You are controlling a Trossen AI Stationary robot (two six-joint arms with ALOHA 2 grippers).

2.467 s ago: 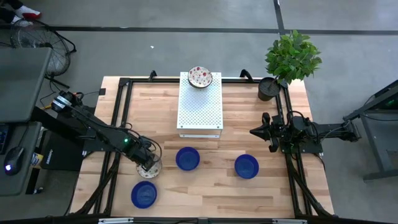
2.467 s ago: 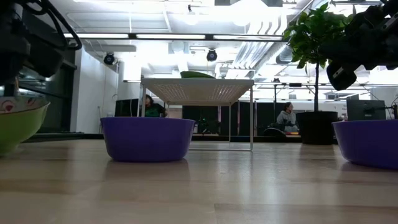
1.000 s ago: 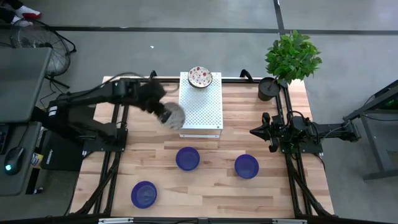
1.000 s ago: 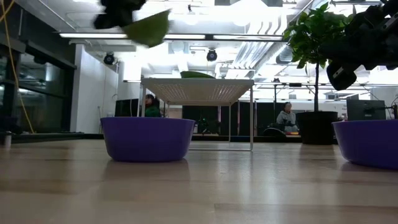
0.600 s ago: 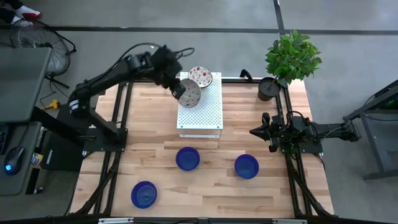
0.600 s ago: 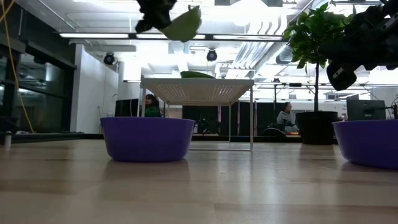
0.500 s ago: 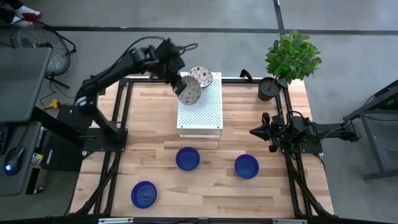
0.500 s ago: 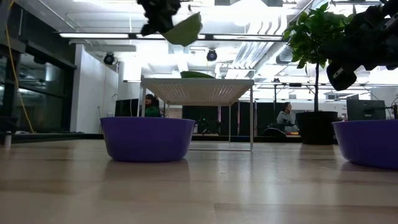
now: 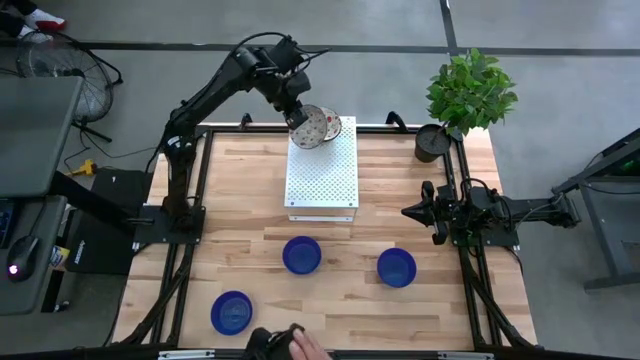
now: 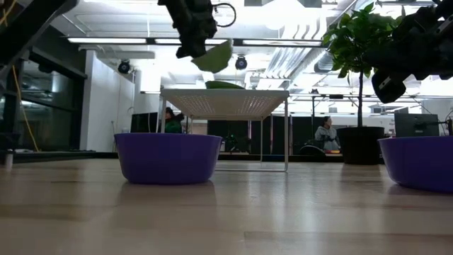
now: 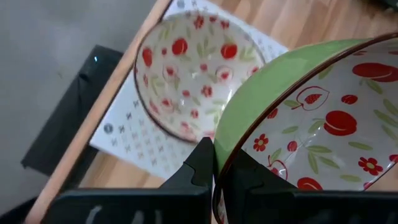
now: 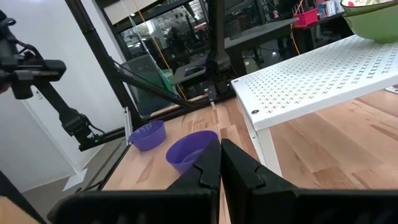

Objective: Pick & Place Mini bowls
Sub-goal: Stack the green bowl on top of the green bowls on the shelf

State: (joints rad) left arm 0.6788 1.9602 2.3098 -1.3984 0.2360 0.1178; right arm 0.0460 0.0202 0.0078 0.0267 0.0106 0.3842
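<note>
From above, the left gripper (image 9: 300, 113) has swung up from the near left of the table to the far end of the white stand (image 9: 322, 195), and it now hangs just over the patterned bowl (image 9: 328, 126) already sitting there. It carries a second patterned bowl (image 9: 309, 128), tilted, overlapping the seated one. Three blue bowls (image 9: 301, 254) lie on the table in front of the stand, untouched. The right gripper (image 9: 412, 212) waits to the right of the stand, as before. A hand (image 9: 300, 345) now shows at the near table edge.

At table height, the carried bowl (image 10: 216, 54) is above the stand (image 10: 225, 103), lower and farther right than half a second ago, green underside showing, not yet touching the top.

On the left wrist, the fingers (image 11: 200, 163) are clamped on the rim of the held bowl (image 11: 298, 118), with the seated bowl (image 11: 199, 74) right beneath it. I judge the carry nearly done; lowering and release remain, perhaps nesting.

On the right wrist, the fingers (image 12: 208, 165) are pressed together on nothing, facing the stand (image 12: 323, 78) and two blue bowls (image 12: 193, 149).
</note>
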